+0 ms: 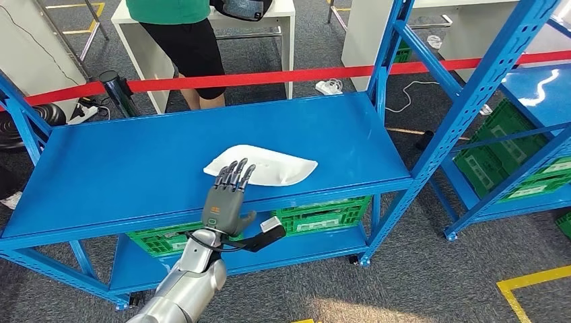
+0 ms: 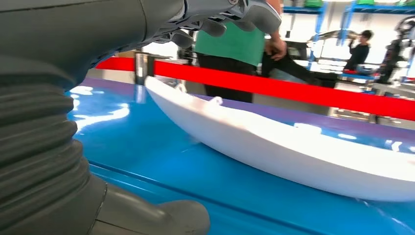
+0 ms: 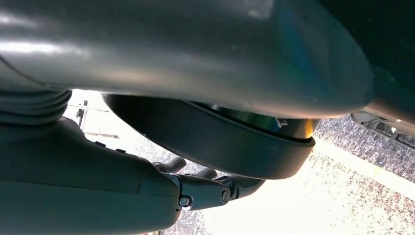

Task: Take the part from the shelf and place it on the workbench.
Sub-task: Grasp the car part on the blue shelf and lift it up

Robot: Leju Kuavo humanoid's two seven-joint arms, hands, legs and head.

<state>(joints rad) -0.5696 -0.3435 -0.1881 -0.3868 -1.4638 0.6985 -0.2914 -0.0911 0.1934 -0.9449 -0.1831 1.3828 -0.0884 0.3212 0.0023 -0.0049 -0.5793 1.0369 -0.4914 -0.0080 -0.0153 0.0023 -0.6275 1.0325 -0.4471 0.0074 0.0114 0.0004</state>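
Observation:
A white, flat, boat-shaped part lies on the top board of the blue shelf, right of its middle and near the front edge. My left hand reaches over that front edge with fingers stretched and thumb apart; the fingertips sit at the part's near left end. In the left wrist view the part lies just ahead of the left hand, fingers above it, thumb low, nothing gripped. My right hand hangs down with loose fingers holding nothing.
Green crates stand on the lower board. A slanted blue post and a second shelf with green crates are to the right. Behind the shelf run a red barrier tape, a standing person and white tables.

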